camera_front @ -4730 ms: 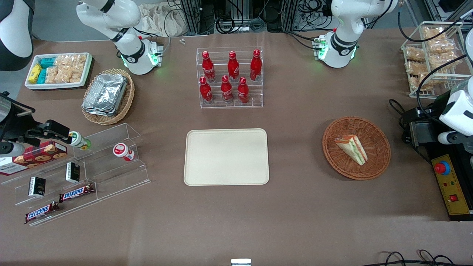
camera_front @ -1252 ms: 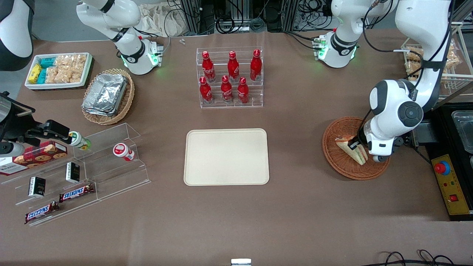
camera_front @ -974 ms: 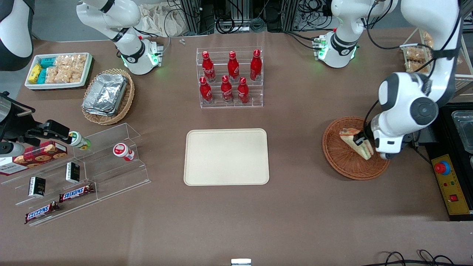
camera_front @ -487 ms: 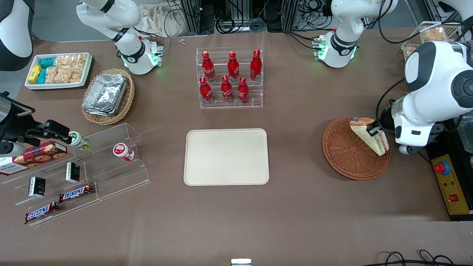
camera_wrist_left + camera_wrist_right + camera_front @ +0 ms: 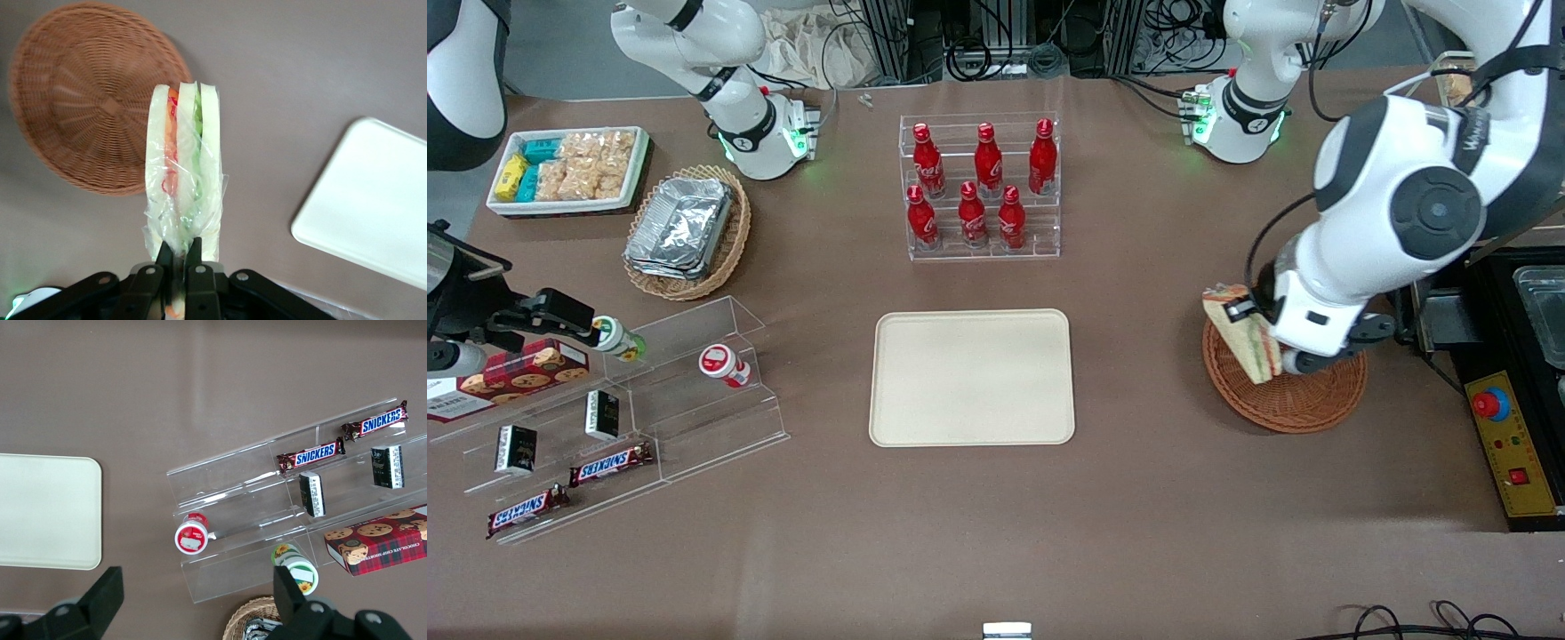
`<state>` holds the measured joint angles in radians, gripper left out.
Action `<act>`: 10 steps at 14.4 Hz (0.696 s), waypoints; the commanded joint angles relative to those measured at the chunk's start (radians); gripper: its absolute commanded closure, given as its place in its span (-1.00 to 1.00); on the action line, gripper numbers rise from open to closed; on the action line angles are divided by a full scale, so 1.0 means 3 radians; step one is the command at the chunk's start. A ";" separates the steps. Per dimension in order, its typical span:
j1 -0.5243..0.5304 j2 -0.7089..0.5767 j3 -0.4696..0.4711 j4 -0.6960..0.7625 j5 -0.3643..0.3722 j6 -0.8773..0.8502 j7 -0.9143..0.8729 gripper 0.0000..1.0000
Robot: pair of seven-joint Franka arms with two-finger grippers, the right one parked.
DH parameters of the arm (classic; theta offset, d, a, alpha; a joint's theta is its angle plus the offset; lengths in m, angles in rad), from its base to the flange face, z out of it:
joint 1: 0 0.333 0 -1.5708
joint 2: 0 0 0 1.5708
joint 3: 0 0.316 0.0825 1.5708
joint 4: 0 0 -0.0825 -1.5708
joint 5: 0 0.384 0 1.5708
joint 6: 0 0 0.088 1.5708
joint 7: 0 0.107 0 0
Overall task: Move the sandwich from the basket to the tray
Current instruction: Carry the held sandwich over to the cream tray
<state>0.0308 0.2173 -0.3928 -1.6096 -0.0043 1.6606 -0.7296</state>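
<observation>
While the left arm hangs over the working arm's end of the table, things sit like this, from nearest the front camera to farthest:

Clear step shelf [image 5: 618, 418]: toward the parked arm's end – it holds two Snickers bars [image 5: 609, 463], two small dark packs, a red cookie box [image 5: 520, 371] and two little white jars.

Tray [image 5: 971, 377]: cream, flat, in the middle of the table, with nothing on it.

Basket [image 5: 1303, 400]: round, reddish-brown, nothing in it in the left wrist view [image 5: 87, 107].

Gripper [image 5: 1249, 313]: above the basket's rim on the side toward the tray; its black fingers [image 5: 197, 267] are pinched tight on the sandwich.

Sandwich [image 5: 1245, 338]: held up in the air – not touching the basket. In the left wrist view [image 5: 183, 167] it stands on edge in clear wrap, and its orange-red and green layers show between pale bread.

Tan basket [image 5: 729, 240]: holds a stack of foil containers [image 5: 680, 227].

Clear bottle rack [image 5: 980, 187]: holds six red bottles in two rows.

White tray [image 5: 636, 173]: full of snack packets.

Wire rack [image 5: 1427, 169]: at the working arm's end, with bags of snacks inside.
</observation>
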 commanded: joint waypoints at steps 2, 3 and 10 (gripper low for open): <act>-0.0066 0.0241 -0.0306 0.0206 0.0045 0.0042 -0.0012 1.00; -0.0193 0.0308 -0.0312 0.0206 0.0080 0.0150 -0.0022 1.00; -0.0634 0.0773 -0.0306 0.0211 0.0076 0.0799 -0.0033 1.00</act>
<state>-0.1439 0.4045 -0.4866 -1.5886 0.0033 1.8733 -0.7326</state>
